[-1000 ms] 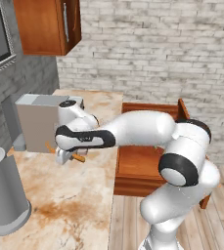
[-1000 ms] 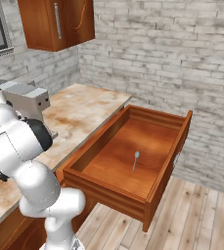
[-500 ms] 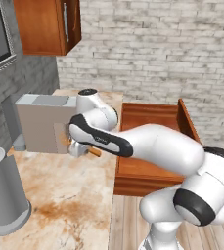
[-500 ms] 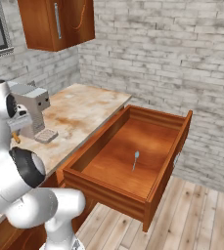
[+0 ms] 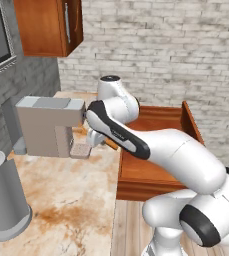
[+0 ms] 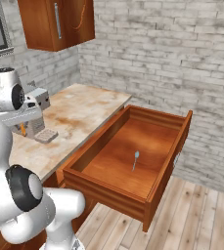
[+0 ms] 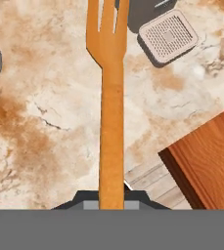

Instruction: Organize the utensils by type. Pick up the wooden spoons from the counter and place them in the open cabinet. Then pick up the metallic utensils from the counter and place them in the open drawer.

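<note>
Rising since a second earlier, the claw gripped the orange-brown slotted wooden utensil above the marbled beige bench; keeping it level should ease entry into the reddish-brown cabinet.

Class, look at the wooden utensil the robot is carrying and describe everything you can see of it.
The wooden utensil is light orange-brown, smooth and flat, with a long straight handle widening into a slotted, fork-like head of at least two prongs cut off by the picture's edge. The claw is shut on the handle's lower end, holding it above the marbled counter. In the left base view its end pokes out beside the coffee machine.
</note>
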